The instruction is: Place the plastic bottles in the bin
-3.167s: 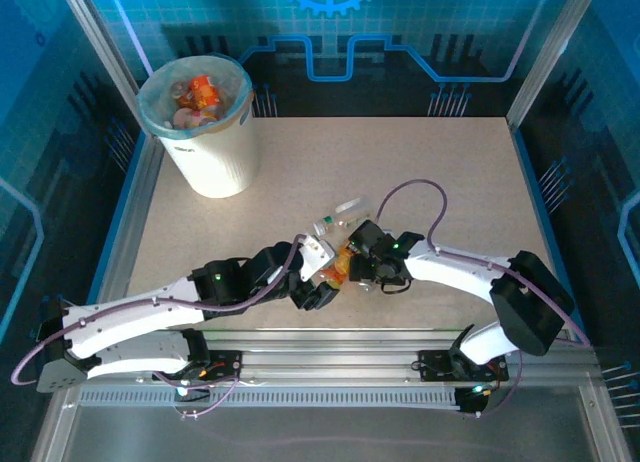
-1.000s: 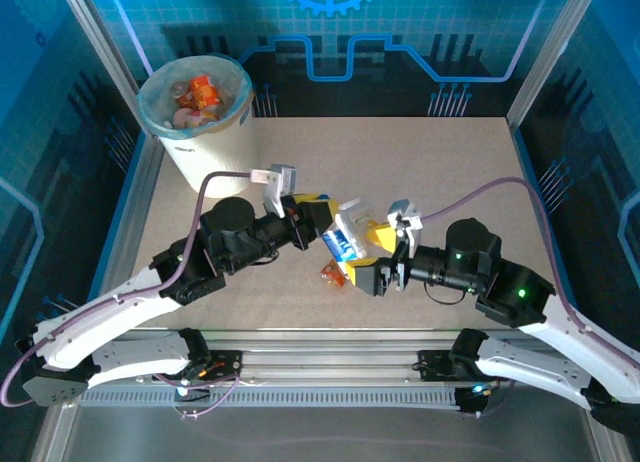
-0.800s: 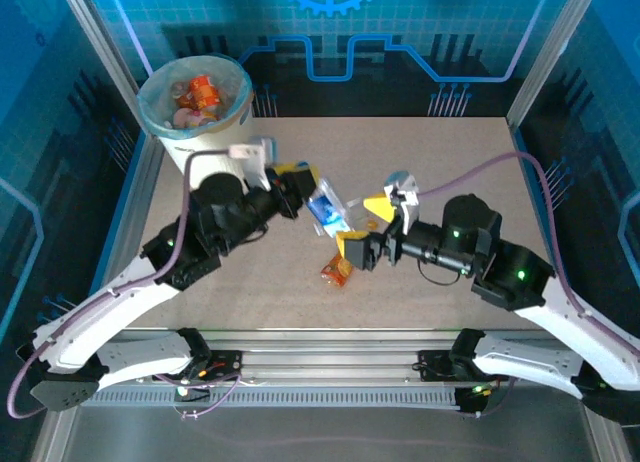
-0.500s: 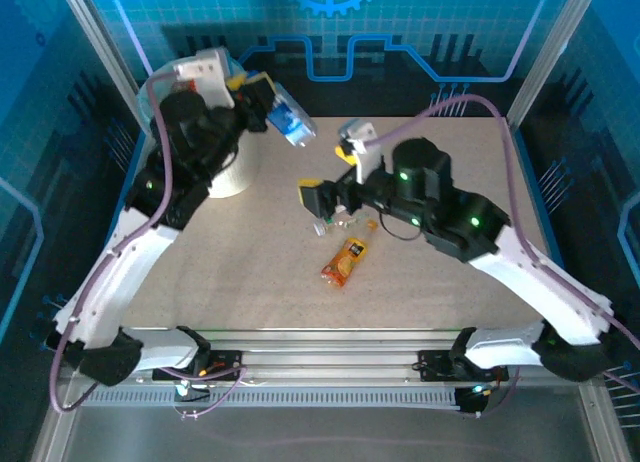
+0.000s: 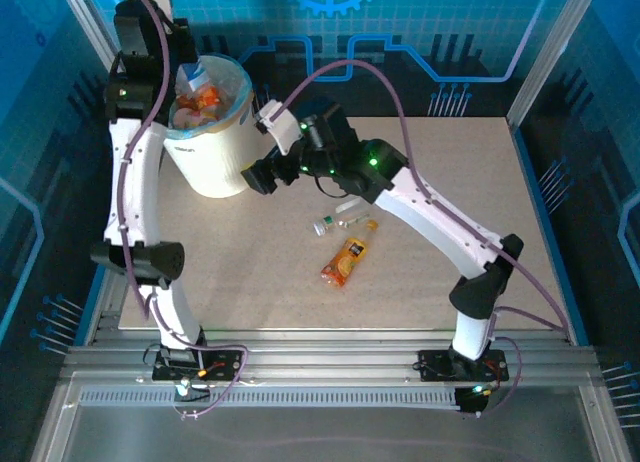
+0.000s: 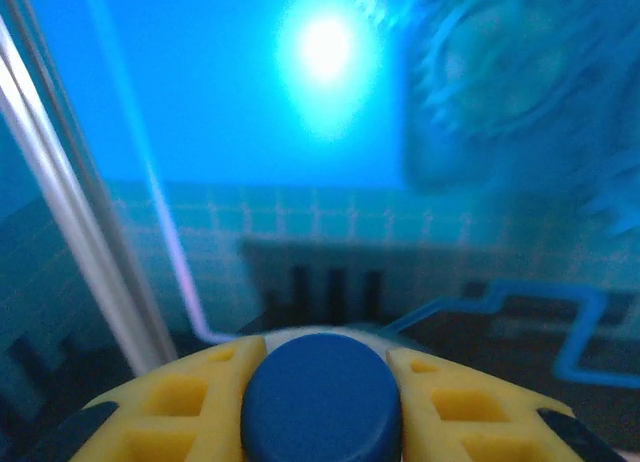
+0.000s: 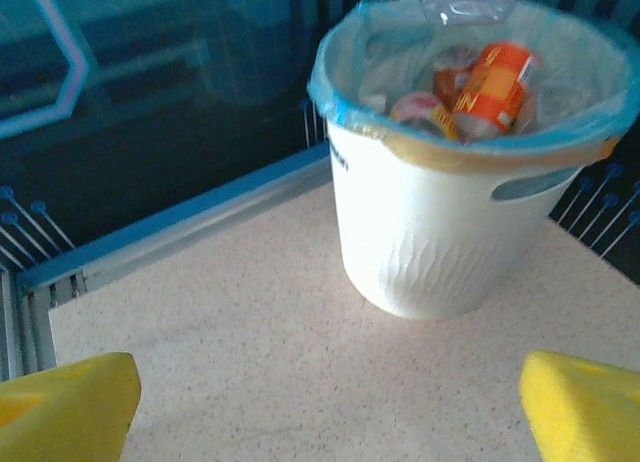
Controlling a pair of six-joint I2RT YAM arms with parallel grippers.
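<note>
1. Right pincer (image 5: 257,174) spread wide and empty, yellow fingertips (image 7: 70,407) far apart; left pincer (image 5: 183,70) clamped on a bottle's dark blue cap (image 6: 322,407).
2. Nearest the arm bases, on the tabletop (image 5: 450,182): an orange-labelled bottle (image 5: 345,262) lying on its side, apart from both pincers.
3. Just beyond it, a small clear bottle (image 5: 338,220) with a green cap, also lying loose.
4. Farther back, the right pincer hanging above bare tabletop, just right of the bin and pointing towards it.
5. At the far left corner, the white bin (image 5: 215,152) upright, lined with a pale blue-green bag (image 7: 330,77), with binned bottles (image 7: 495,77) heaped inside, orange labels among them.
6. Farthest and highest, the left arm (image 5: 135,182) standing tall beside the bin, its blue-capped bottle (image 5: 197,79) held over the bin's mouth, not yet released.
</note>
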